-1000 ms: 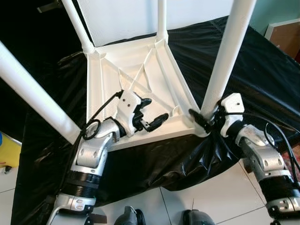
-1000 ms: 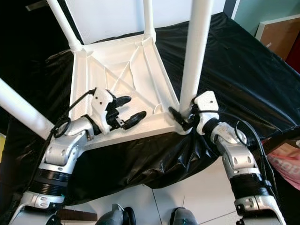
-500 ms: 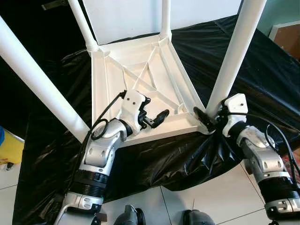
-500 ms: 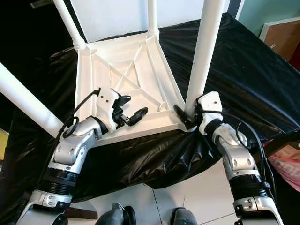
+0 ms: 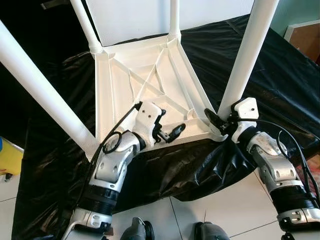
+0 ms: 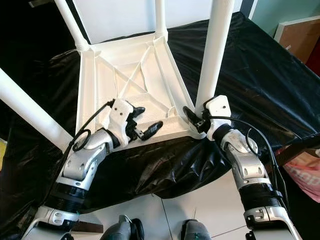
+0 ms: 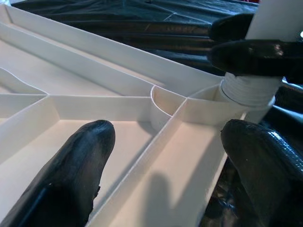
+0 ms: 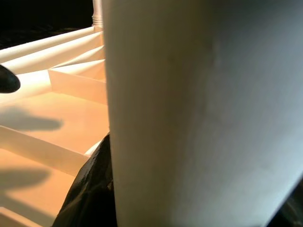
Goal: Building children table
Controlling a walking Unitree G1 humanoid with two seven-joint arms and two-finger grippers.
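Note:
A white children's table (image 5: 145,75) lies upside down on a black cloth, with its legs pointing up. My right gripper (image 5: 220,121) is shut on the base of the near right leg (image 5: 245,55), where it meets the corner socket. Up close in the right wrist view, that leg (image 8: 203,113) stands beside one black finger (image 8: 90,189). My left gripper (image 5: 170,123) is open and hovers over the near rim of the ribbed underside, a little left of that corner. Its wrist view looks between its fingers (image 7: 80,161) at the leg's threaded base (image 7: 246,90).
The black cloth (image 5: 280,75) covers the low surface and hangs down to the white tiled floor (image 5: 235,205). The near left leg (image 5: 40,90) slants up past my left arm. A brown box (image 5: 305,37) stands at the far right and a yellow thing (image 5: 7,160) at the left edge.
My left gripper has slid right along the table's near rim, closer to the near right corner, and stays open. The right gripper has kept its hold on the leg.

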